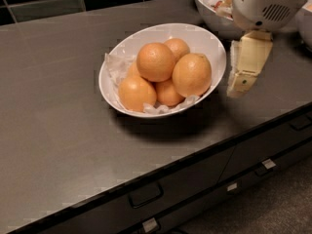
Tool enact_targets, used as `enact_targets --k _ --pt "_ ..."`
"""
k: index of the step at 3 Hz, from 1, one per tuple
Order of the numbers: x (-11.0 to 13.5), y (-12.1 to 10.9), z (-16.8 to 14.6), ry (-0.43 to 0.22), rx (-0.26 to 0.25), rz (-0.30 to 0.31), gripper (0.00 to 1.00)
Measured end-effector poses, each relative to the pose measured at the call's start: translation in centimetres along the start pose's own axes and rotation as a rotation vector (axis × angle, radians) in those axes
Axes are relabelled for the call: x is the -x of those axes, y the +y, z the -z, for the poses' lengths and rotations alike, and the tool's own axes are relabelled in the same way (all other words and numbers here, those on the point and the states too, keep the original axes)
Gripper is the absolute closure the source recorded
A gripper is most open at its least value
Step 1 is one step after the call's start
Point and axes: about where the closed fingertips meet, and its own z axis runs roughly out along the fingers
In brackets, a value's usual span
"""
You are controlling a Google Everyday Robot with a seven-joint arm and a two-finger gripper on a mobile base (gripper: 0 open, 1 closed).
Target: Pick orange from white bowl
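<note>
The white bowl (pixel 208 39) is wide and oval, lined with crumpled white paper, and sits mid-counter. It holds several oranges. The orange (pixel 191 74), large and slightly oval, lies on the bowl's right side. An equally large, rounder orange (pixel 155 61) sits on top at the centre, with smaller oranges around and under it. My gripper (pixel 238 84), cream-coloured under a white wrist housing (pixel 265 6), hangs just right of the bowl's rim, pointing down toward the counter. It is near the orange without touching it and holds nothing that I can see.
A second white bowl (pixel 207 6) with red berries stands at the back right, partly behind my wrist. The dark grey counter (pixel 58 130) has its front edge running diagonally, with drawers and handles (pixel 145 195) below. Dark tiles line the back wall.
</note>
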Motion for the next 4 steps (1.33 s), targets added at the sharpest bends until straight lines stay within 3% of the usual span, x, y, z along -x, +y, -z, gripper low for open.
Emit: enact_targets --k 1,2,4 --pt "2.9 -1.6 -0.4 -0.019 -0.001 0.067 0.0" --pt "4.1 -2.6 -1.1 -0.031 0.001 0.076 0.0" --pt "1.4 -2.4 -4.8 -0.058 0.073 -0.059 0.0"
